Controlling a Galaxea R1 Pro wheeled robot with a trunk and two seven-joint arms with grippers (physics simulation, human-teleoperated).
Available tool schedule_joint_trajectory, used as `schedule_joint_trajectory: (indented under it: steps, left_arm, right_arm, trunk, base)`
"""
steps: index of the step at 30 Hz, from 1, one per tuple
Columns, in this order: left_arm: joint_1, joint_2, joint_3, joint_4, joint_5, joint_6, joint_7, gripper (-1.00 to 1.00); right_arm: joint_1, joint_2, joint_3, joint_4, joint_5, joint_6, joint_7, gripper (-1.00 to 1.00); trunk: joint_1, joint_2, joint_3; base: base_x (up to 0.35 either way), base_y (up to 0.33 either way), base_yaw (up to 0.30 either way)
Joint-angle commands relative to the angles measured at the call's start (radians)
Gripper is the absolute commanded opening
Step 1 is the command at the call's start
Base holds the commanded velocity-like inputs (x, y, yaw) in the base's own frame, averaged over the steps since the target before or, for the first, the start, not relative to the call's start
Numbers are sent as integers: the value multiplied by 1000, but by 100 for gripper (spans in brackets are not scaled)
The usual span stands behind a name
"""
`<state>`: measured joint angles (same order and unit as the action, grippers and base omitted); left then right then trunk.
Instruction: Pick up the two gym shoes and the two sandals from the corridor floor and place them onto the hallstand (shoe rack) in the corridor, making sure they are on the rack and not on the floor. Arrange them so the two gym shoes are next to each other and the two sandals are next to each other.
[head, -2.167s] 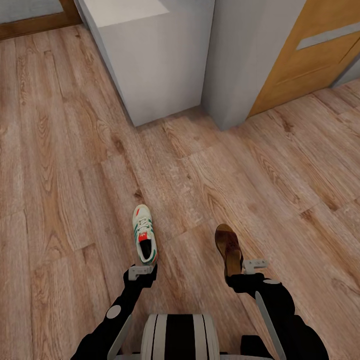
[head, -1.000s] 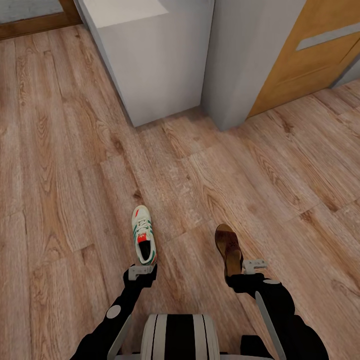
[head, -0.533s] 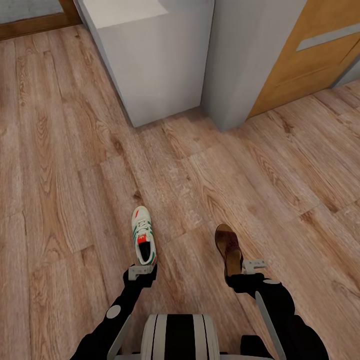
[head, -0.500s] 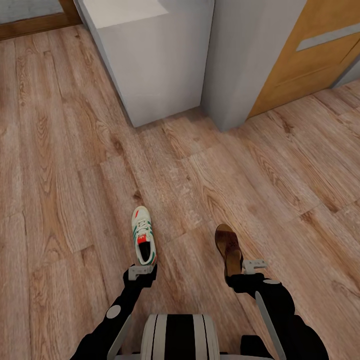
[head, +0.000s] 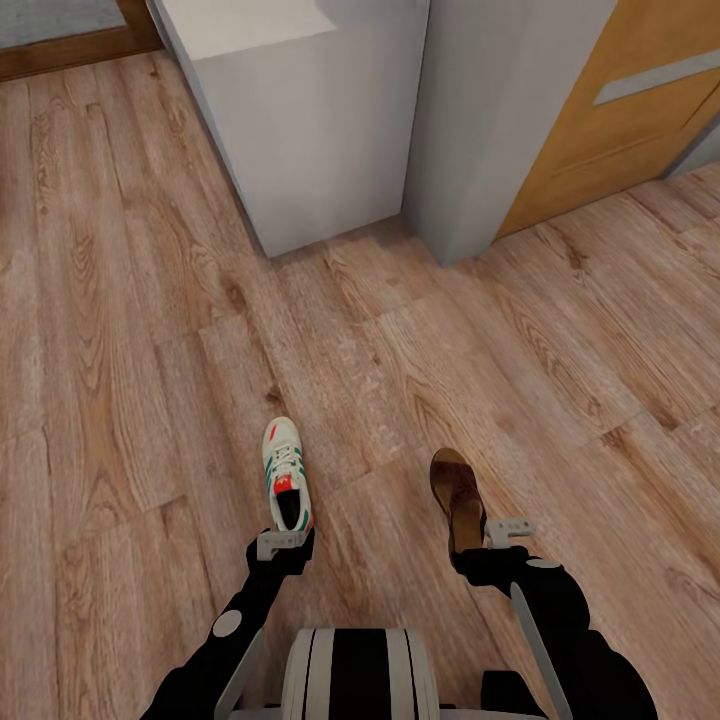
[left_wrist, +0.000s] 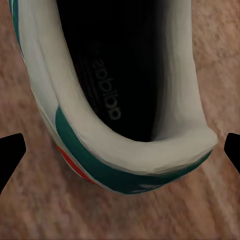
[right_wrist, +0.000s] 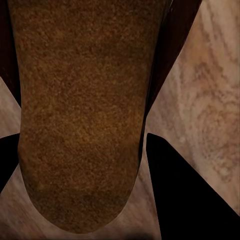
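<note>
Head view: one gym shoe (head: 285, 472), white with green stripes and a red-orange tongue, sits at 6 to 7 o'clock of the frame with its toe toward 12, heel end meeting the left gripper (head: 281, 543). In the left wrist view the shoe's heel collar (left_wrist: 145, 150) fills the space between the two dark fingertips (left_wrist: 11, 150) at the picture's edges; the jaws stand wide on either side of the heel, and actual contact cannot be confirmed. One sandal (head: 459, 496), dark brown with a tan footbed, lies at about 5 o'clock, well apart from the shoe, toe toward 12, its heel end at the right gripper (head: 500, 531). In the right wrist view the tan footbed (right_wrist: 80, 110) lies between the dark fingers (right_wrist: 180, 195), the jaws close against the sandal's heel sides, appearing to grip it. Wood-plank corridor floor (head: 130, 330) lies beneath both items; whether either is lifted cannot be told. A light grey unit (head: 300, 120) stands at 12 o'clock, a grey wall corner (head: 490, 110) beside it, and an orange-brown door (head: 630, 110) at 1 to 2 o'clock.
</note>
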<state>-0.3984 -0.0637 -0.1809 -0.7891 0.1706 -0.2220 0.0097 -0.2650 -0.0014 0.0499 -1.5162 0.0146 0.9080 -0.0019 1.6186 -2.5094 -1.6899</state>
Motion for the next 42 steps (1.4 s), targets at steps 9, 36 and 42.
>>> schedule_joint_trajectory:
  steps: [9,36,42]
  left_arm:
    - [0,1,-3,1,10,-3,1,100]
    - [3,1,-2,1,10,-10,1,-100]
    - [5,1,-2,1,10,-10,1,-100]
  right_arm:
    - [0,0,1,-1,-1,5,-3,-100]
    - [0,0,1,-1,-1,5,-3,-100]
    - [0,0,1,-1,-1,5,-3,-100]
  trunk:
    - [0,0,0]
    - [0,0,0]
    - [0,0,0]
  base:
    - [1,0,0]
    - [0,0,0]
    - [0,0,0]
